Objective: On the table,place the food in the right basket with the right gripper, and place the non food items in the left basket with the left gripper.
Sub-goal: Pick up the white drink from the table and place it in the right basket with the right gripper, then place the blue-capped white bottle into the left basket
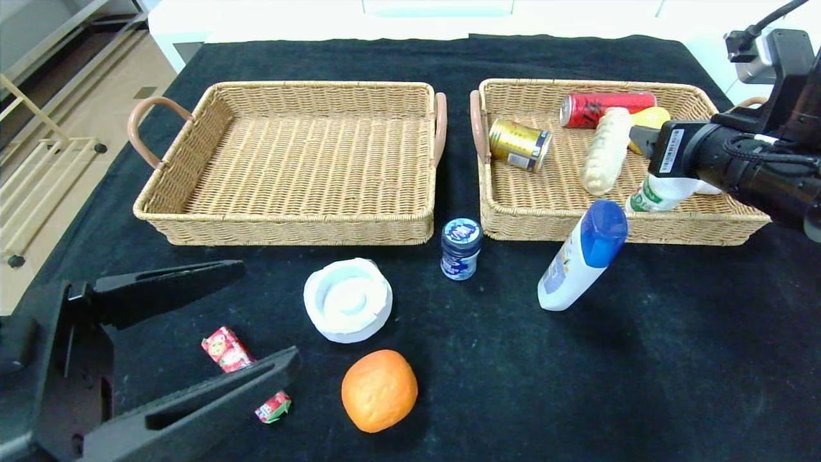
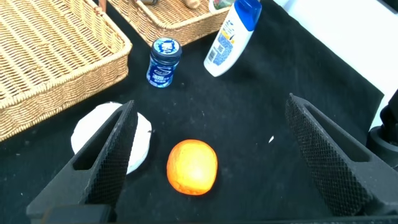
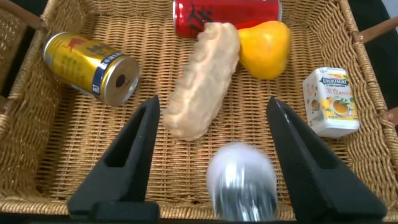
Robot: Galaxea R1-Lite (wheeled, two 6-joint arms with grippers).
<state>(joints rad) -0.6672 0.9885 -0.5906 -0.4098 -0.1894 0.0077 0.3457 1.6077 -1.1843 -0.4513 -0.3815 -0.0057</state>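
Right gripper [image 3: 211, 162]: I see its fingers spread wide over the right basket [image 1: 500, 212], gripping nothing; a blurred bottle [image 3: 241, 186] sits between them.
Left gripper [image 2: 208, 155]: I have it open above the table's near left corner, left of the orange [image 1: 379, 389].
Right basket contents: gold can [image 1: 519, 145], red can [image 1: 606, 107], bread roll [image 1: 605, 159], yellow pear [image 3: 266, 47], small carton [image 3: 331, 101] with "DOUBLEMINT" printed on top.
Left basket [image 1: 160, 212]: nothing in it.
Table, near edge: white round dish [image 1: 347, 299], blue-capped jar [image 1: 460, 248], white bottle with blue cap [image 1: 582, 255], red packet [image 1: 226, 349]; their writing I cannot read.
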